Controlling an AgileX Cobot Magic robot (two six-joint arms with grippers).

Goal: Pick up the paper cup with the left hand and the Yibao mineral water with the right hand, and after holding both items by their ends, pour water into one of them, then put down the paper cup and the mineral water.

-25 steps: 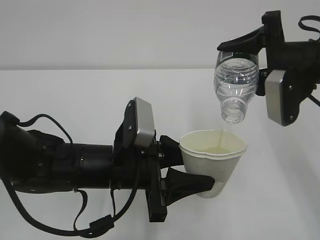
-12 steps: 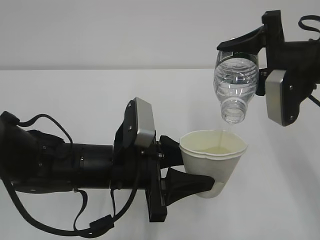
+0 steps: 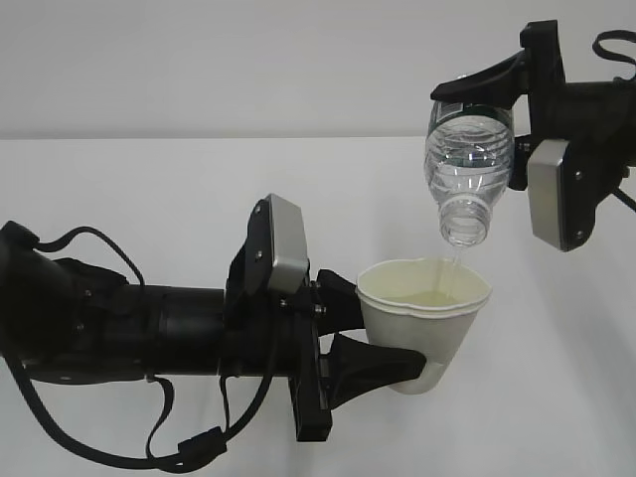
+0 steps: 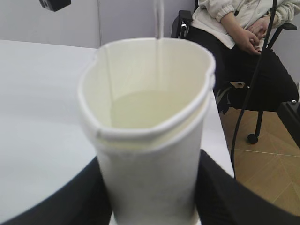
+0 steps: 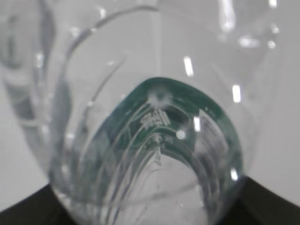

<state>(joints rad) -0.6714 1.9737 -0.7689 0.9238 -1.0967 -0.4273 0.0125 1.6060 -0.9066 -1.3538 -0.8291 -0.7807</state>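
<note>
White table (image 3: 149, 189) below; my left hand (image 3: 383, 343) clamps the paper cup (image 3: 422, 318), right hand (image 3: 487, 99) grips the upturned bottle (image 3: 469, 164) just above it, water trickling in.

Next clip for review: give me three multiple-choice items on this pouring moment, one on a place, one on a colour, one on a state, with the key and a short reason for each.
1. Where is the mouth of the Yibao mineral water relative to the paper cup?
A. Above the cup's opening
B. Below the cup's base
C. Inside the cup, under the rim

2. What colour is the bottle's label band?
A. Red
B. Dark green
C. Yellow

3. What state is the paper cup in?
A. Lying on its side on the table
B. Held upright off the table by the left hand, with liquid inside
C. Upside down in the right hand

Key: 1 A, the inverted neck hangs over the rim with a thin stream falling in. 2 B, green shows through the bottle in the right wrist view. 3 B, the left wrist view shows liquid pooled in the gripped cup.
</note>
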